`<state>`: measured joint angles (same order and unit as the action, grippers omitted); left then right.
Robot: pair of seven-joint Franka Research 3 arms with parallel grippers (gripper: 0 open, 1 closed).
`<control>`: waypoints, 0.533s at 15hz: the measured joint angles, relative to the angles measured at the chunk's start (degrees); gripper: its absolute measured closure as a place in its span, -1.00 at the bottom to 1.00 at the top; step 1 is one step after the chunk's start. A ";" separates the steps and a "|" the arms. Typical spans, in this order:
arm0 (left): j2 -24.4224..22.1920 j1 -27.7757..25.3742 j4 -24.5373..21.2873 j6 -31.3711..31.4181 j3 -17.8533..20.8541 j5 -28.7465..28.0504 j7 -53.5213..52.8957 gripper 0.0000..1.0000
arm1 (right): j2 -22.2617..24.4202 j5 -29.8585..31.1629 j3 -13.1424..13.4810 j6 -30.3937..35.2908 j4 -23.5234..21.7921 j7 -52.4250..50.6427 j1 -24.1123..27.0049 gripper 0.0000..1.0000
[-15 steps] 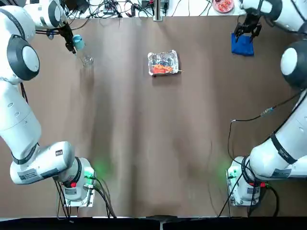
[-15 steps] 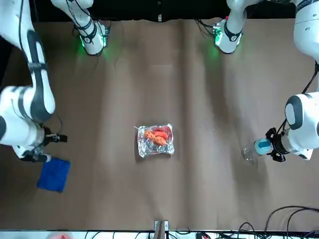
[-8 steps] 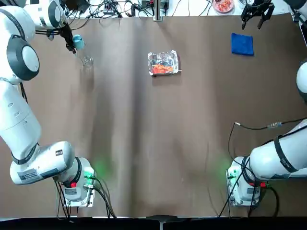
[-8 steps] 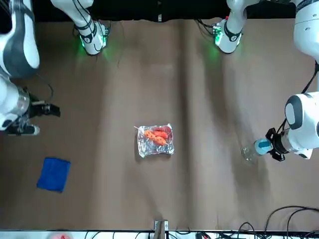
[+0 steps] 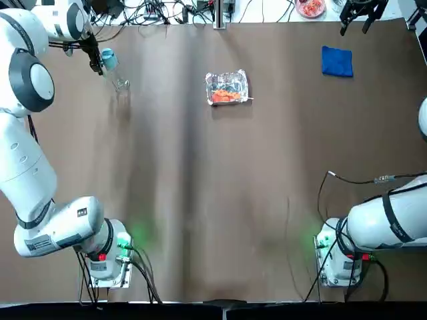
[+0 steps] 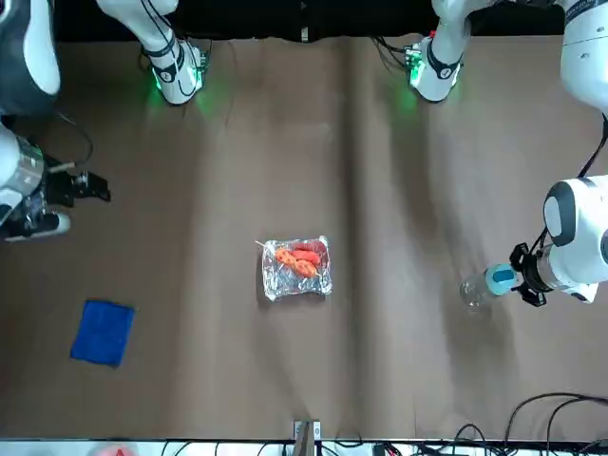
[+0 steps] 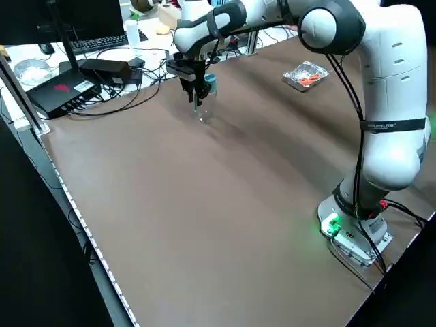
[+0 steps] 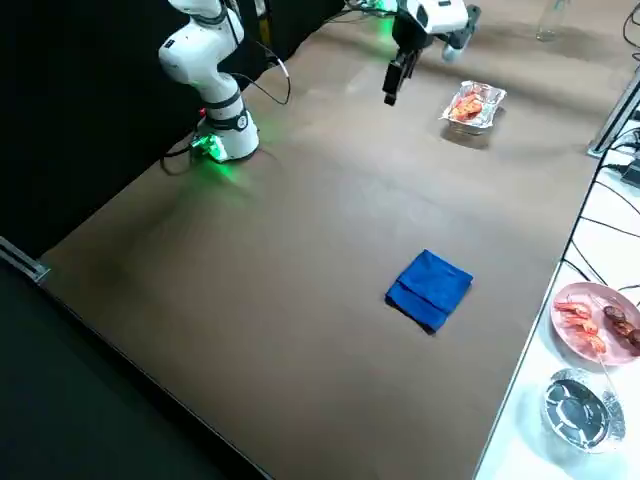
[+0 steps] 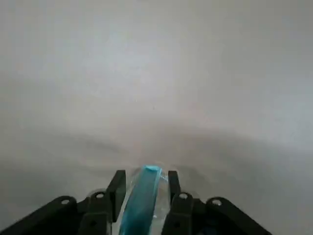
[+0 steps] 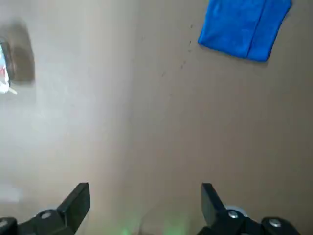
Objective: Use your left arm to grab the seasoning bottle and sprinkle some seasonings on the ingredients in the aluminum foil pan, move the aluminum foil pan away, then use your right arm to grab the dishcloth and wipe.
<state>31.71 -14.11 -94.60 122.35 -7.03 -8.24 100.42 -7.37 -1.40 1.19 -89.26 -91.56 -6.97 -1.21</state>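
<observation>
In the top view, the right gripper (image 5: 355, 29) has moved off the dishcloth (image 5: 337, 61), further up at the frame's upper right; its fingers are spread wide with nothing between them. The cloth, partly covered earlier, now shows whole in the upper right, where it was. The left gripper (image 9: 147, 175) still grasps the seasoning bottle (image 5: 116, 75) at upper left. The aluminum foil pan (image 5: 212, 84) remains at upper centre, holding the orange-red ingredients (image 5: 225, 97).

- In the top view, the picture's edge cuts off my white-and-grey right arm (image 5: 393, 217).
- My black left gripper (image 9: 146, 196) hides part of the clear light-blue-capped bottle (image 9: 140, 203).
- The right wrist view crops the silver foil pan (image 10: 4, 68).
</observation>
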 joint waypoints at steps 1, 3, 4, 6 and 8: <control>0.00 0.02 -0.02 -0.02 -0.02 -1.04 1.01 0.14 | 0.83 0.00 0.05 1.31 0.09 -0.82 0.05 -1.00; 0.00 0.16 -0.03 -0.06 -0.07 -1.78 2.00 0.14 | 1.98 0.00 0.05 2.74 0.08 -1.45 0.03 -1.00; 0.00 0.21 -0.03 -0.06 -0.08 -1.78 2.13 0.14 | 1.97 0.00 0.06 2.82 0.07 -1.45 0.04 -1.00; 0.00 0.44 -0.03 -0.08 -0.08 -1.78 3.29 0.14 | 1.95 0.00 0.06 2.85 0.03 -1.45 0.03 -1.00; 0.00 0.92 -0.04 -0.12 -0.10 -1.78 4.06 0.14 | 1.95 0.00 0.04 2.93 -0.01 -1.45 0.03 -1.00</control>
<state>31.71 -13.19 -94.64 122.22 -7.13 -10.02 104.48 -5.42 -1.40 1.23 -86.33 -91.56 -8.42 -1.19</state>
